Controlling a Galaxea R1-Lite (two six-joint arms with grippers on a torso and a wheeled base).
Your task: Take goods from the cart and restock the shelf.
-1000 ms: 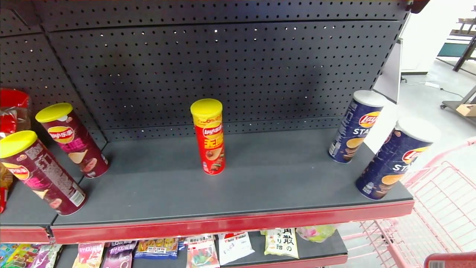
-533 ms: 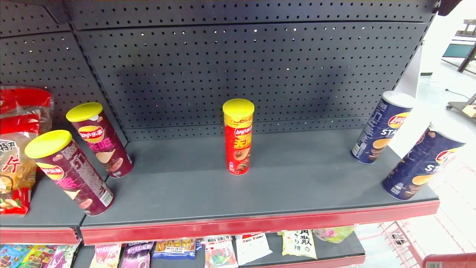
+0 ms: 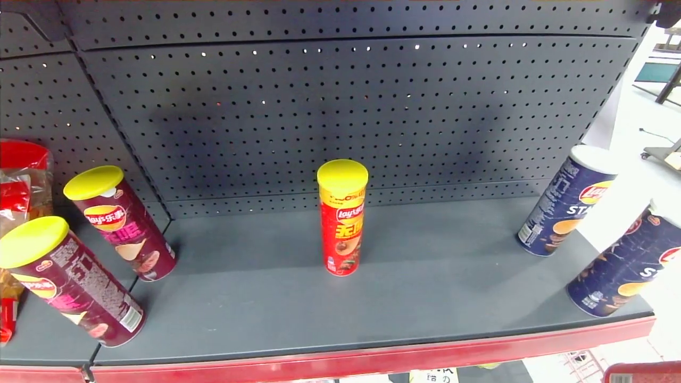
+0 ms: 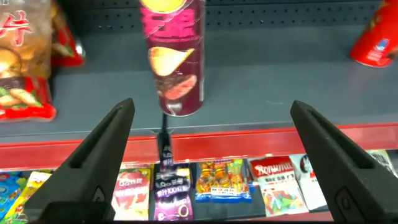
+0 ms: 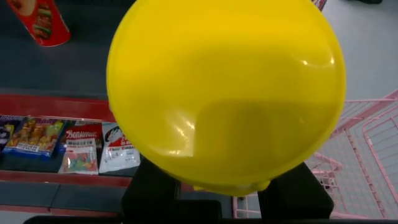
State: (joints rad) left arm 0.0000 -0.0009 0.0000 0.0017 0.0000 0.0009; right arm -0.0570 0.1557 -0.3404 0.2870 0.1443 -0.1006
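1. Along the shelf's (image 3: 372,314) middle, nearer the back than the front edge, stands a red can (image 3: 341,223) with a yellow lid. It is upright, and its label bears a round logo and yellow characters.
2. Two maroon cans stand at the shelf's left end. The rear maroon can (image 3: 125,229) is near the back. The front maroon can (image 3: 69,287), close to the front edge, shows a white barcode panel.
3. Two dark blue cans with pale lids stand at the right end. The rear blue can (image 3: 566,205) and the front blue can (image 3: 622,271) both carry chip pictures.
4. Snack bags (image 3: 21,175) sit beyond the left end.
5. The left gripper (image 4: 211,106) hangs before the front edge, facing the front maroon can, jaws spread wide and empty.
6. The right gripper (image 5: 224,193) has its jaws clamped on the held can (image 5: 224,87), a red can with a yellow lid. It is off the shelf's front right corner, beside the pink cart (image 5: 373,149).
7. Packets (image 4: 224,180) lie on the lower shelf.
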